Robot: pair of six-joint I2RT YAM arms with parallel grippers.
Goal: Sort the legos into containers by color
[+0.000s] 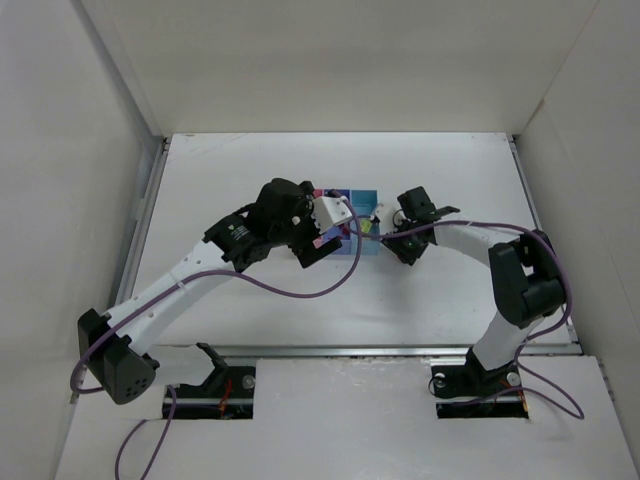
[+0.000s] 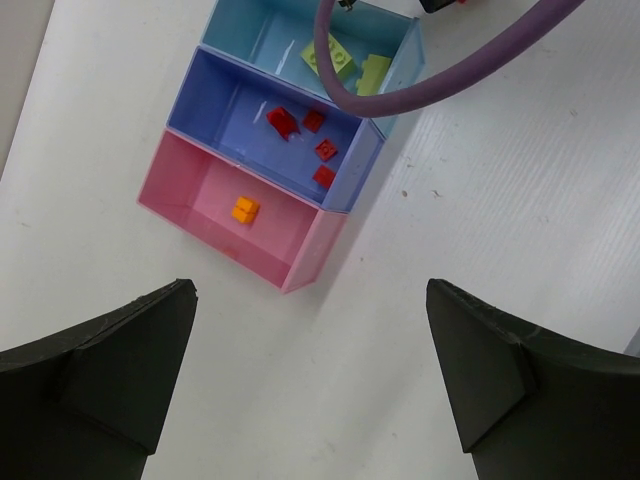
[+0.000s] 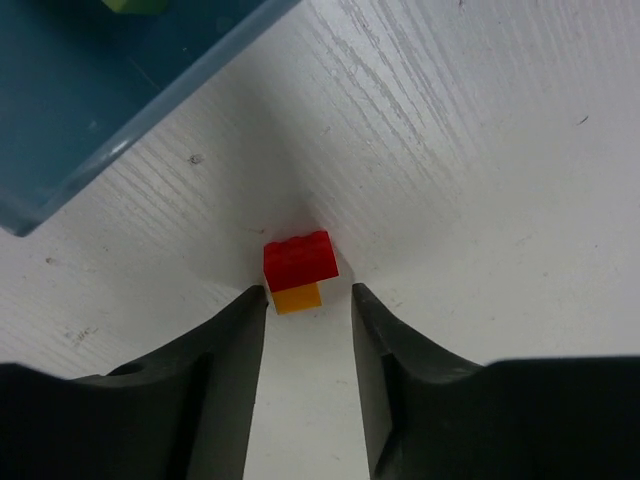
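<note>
The right gripper (image 3: 308, 292) is low over the bench (image 3: 480, 150), just outside a corner of the light blue bin (image 2: 265, 35). Its jaws stand a little way apart and pinch nothing. Between its fingertips (image 3: 245, 330) sits a small orange brick (image 3: 297, 297) with a red brick (image 3: 298, 258) touching its far side; whether the two are clipped together cannot be told. The orange brick lies very near one finger, with a clear gap to the other, and both bricks appear to rest on the bench. The left gripper (image 2: 310, 290) hangs higher, over bare bench just in front of the bins, its jaws spread wide and empty. Beyond it the three bins stand joined in a row. The pink bin (image 2: 200, 185) is nearest and holds a second orange brick (image 2: 245, 209). The medium blue bin (image 2: 235, 105) in the middle holds four small red bricks (image 2: 314, 120), loosely scattered toward one end. The light blue bin, farthest away, holds two yellow-green bricks (image 2: 373, 72), one partly hidden by a purple cable (image 2: 400, 95) that loops across that view. From above, the two arms reach in toward the middle of the bench, the left gripper at one end of the row and the right gripper just beside the other end.
</note>
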